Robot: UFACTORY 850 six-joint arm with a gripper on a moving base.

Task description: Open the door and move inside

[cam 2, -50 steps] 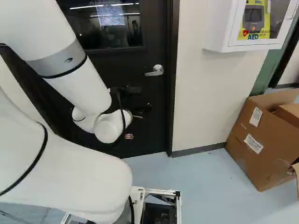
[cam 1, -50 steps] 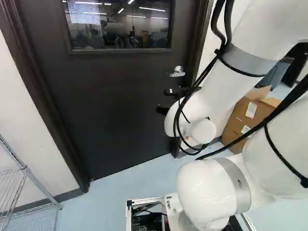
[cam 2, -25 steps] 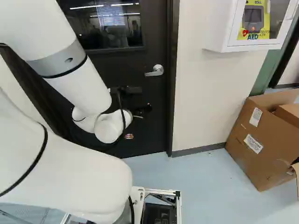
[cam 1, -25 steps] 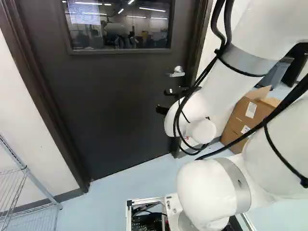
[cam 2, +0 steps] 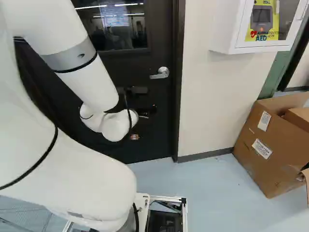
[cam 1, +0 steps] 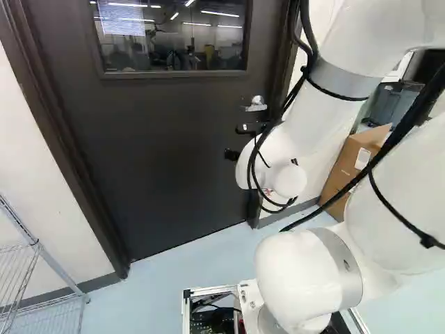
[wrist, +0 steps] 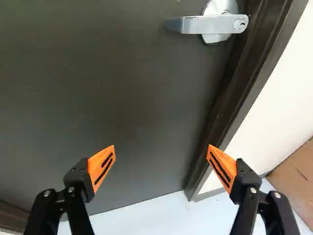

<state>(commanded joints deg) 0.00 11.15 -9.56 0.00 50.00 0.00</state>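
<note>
Two empty fingers (cam 1: pixel 247 129), spread wide, face the door (cam 1: pixel 153 153), the forearm (cam 1: pixel 313 118) slanting down.

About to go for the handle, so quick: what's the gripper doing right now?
Gripper: open, nothing between its fingers.

White rounded arm (cam 1: pixel 400 195), grey bands, looping black cables (cam 1: pixel 278 129); black gripper (wrist: pixel 161 155), orange pads (wrist: pixel 101 169).
</note>
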